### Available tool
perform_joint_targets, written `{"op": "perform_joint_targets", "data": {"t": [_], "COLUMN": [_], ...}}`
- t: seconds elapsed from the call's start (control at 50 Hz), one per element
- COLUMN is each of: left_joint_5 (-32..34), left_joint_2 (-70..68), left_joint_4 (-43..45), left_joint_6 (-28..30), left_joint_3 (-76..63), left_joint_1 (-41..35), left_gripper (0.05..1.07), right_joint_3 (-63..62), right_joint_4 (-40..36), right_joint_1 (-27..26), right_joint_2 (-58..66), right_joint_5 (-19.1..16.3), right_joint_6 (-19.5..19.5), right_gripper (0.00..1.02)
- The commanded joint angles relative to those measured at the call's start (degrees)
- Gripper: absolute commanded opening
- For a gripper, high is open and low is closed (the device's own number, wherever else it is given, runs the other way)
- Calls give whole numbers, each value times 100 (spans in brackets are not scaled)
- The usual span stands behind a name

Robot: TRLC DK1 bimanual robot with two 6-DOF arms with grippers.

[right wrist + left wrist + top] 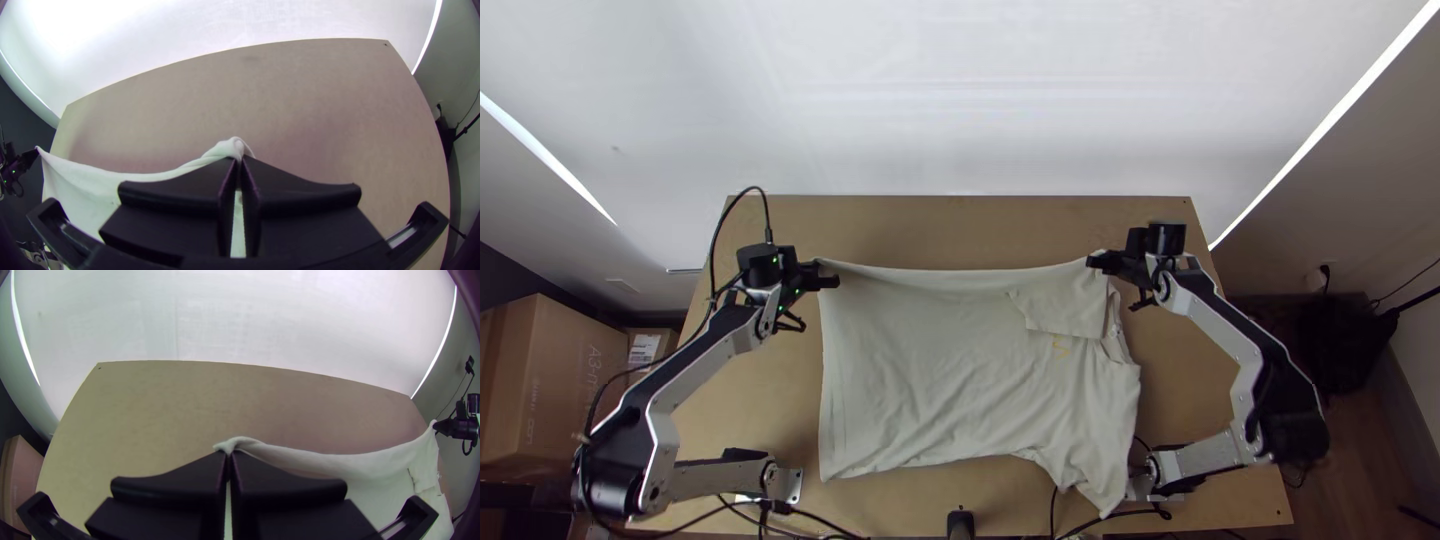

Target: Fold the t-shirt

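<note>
In the top view my left gripper (823, 279) is at the far left corner of the cream t-shirt (920, 370), and my right gripper (1100, 262) is at its far right corner. The far edge stretches between them with a slight sag; the near part spreads toward the table's near edge, with a sleeve-like part at lower right. A small flap lies folded over near the right corner. The left wrist view has the left gripper (229, 454) shut on a bit of cloth (320, 462). Cloth (110, 187) is likewise pinched by the right gripper (240, 160) in the right wrist view.
Bare table (960, 230) lies beyond the shirt, and more to its left and right. Cables run along the near edge beside the arm bases. A cardboard box (550, 380) stands left of the table, and a black bag (1335, 340) is on the floor at right.
</note>
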Motion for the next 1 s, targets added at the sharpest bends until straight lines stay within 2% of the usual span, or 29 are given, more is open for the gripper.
{"op": "perform_joint_targets", "data": {"t": [0.0,0.3,0.64,0.74,0.86,0.98], "left_joint_5": [16,-28,-28,-28,-28,-19], "left_joint_2": [552,1686,2582,2644,2547,2204], "left_joint_4": [114,-70,-791,-1019,-1863,-2259], "left_joint_6": [26,-9,-229,-422,-563,-633], "left_joint_3": [534,1641,2907,3082,3416,3337], "left_joint_1": [34,175,368,377,315,298], "left_gripper": [8,8,8,8,8,8], "right_joint_3": [557,1981,3159,3502,3897,3915], "right_joint_4": [47,-472,-929,-1245,-2045,-2546], "right_joint_1": [-14,-94,-164,-181,-181,-190], "right_joint_2": [498,1465,2133,2256,2264,2097], "right_joint_5": [-4,-13,-4,-4,5,5], "right_joint_6": [44,53,185,264,387,343], "right_gripper": [2,2,2,2,2,2]}}
